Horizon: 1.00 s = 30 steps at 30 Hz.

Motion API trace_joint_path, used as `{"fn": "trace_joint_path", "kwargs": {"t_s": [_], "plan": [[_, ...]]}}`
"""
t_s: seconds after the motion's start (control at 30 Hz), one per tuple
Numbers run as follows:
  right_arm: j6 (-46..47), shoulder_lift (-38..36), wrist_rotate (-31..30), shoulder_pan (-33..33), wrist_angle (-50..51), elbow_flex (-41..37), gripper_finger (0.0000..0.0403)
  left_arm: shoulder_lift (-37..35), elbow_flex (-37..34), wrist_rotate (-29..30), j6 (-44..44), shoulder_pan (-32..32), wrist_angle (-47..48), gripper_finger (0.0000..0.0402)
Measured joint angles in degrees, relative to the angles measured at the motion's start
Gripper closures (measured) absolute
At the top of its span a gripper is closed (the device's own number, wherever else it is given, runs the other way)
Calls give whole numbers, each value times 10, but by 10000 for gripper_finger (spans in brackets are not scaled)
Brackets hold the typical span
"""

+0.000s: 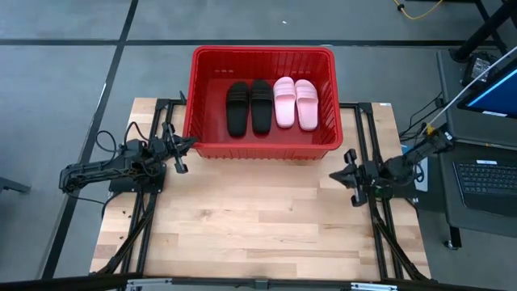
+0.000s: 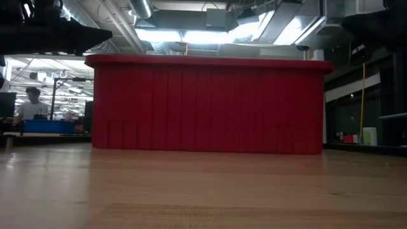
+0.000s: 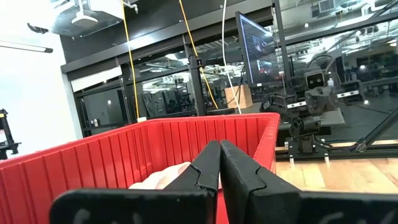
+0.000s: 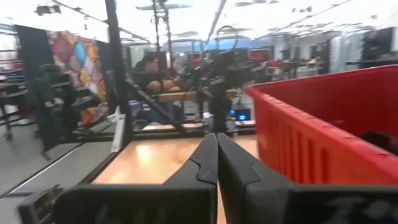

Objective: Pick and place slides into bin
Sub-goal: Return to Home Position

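Four slides [image 1: 262,106] abreast, inside bin [image 1: 262,52] (low view shows only wall)

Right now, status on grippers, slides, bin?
Left gripper shut, empty, by bin's near-left corner. Right gripper shut, empty, off its near-right corner. Two black slides and two pink slides side by side in the bin. Nothing in the way.

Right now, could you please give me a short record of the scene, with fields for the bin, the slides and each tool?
bin: red, at the far edge of the wooden table
black slides: two, side by side in the bin's left half
pink slides: two, side by side in the bin's right half
left tool: shut, empty, near the bin's left front corner
right tool: shut, empty, near the bin's right front corner
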<state>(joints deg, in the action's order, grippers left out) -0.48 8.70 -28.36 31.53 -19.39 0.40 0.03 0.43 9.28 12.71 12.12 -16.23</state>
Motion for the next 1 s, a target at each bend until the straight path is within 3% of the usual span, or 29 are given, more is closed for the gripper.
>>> {"fn": "trace_joint_path", "kwargs": {"t_s": [0.3, 0.57, 1.0], "plan": [[16, -87, 0, -94, 16, 0, 397, 0, 0, 0, 0, 0, 0, 394], [48, -86, -1, -173, 40, 0, 397, 1, 0, 0, 0, 0, 2, 397], [46, -86, -1, -190, 55, 0, 397, 1, 0, 0, 0, 0, 2, 397]]}}
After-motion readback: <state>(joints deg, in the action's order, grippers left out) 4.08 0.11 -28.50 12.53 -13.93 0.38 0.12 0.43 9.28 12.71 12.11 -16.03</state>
